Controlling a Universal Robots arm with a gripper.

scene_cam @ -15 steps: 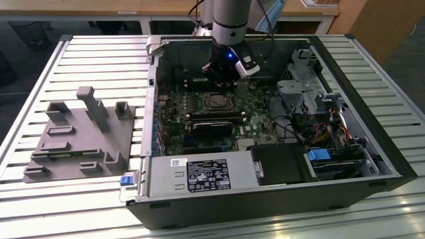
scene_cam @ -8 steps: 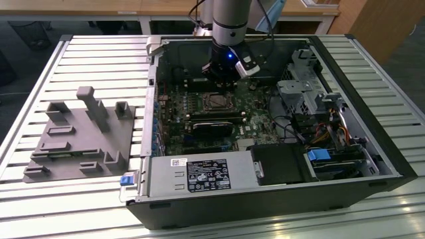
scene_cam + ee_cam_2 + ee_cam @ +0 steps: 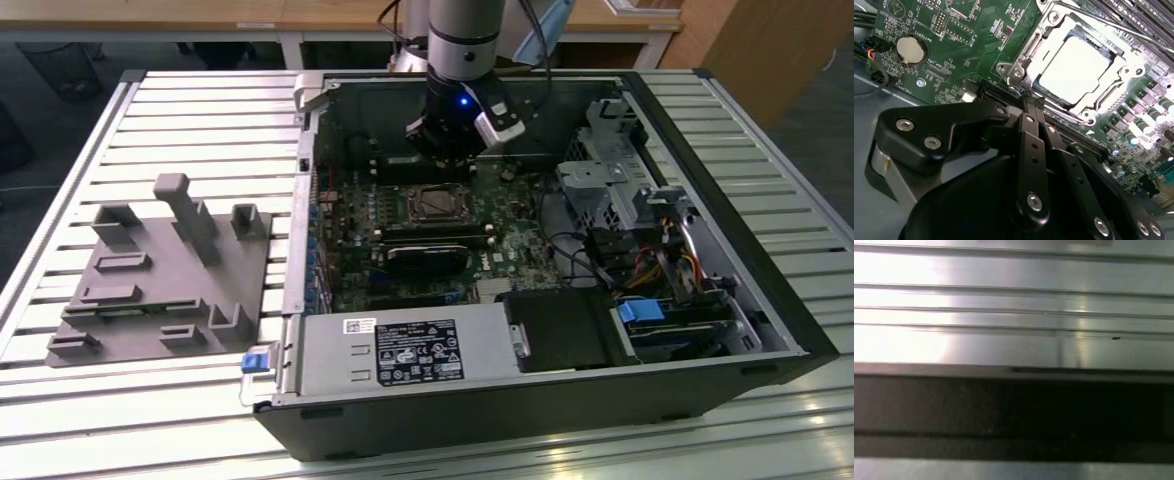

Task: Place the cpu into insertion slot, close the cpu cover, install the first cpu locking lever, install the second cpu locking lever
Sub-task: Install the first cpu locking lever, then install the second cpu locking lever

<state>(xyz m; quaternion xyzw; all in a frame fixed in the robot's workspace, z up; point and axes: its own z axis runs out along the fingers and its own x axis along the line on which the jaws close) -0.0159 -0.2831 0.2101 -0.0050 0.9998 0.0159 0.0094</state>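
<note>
The cpu (image 3: 1074,67) lies flat in the insertion slot (image 3: 434,205), its pale metal top showing through the window of the cpu cover (image 3: 1040,44). The cover lies down over the chip. A thin locking lever rod (image 3: 1109,24) runs along one side of the socket. In the second wrist view my gripper (image 3: 1028,102) is shut, with nothing seen between its black fingers (image 3: 1023,120). Its tip is just off the socket's corner bracket (image 3: 1015,74). In the exterior view the gripper (image 3: 443,158) hangs inside the open computer case, just behind the socket.
The case (image 3: 747,300) lies open on a slatted metal table (image 3: 1014,300). A power supply (image 3: 400,352) fills its front. Drive cages and cables (image 3: 641,260) crowd the exterior view's right. A black block (image 3: 430,255) sits before the socket. A grey fixture (image 3: 160,270) stands outside, left.
</note>
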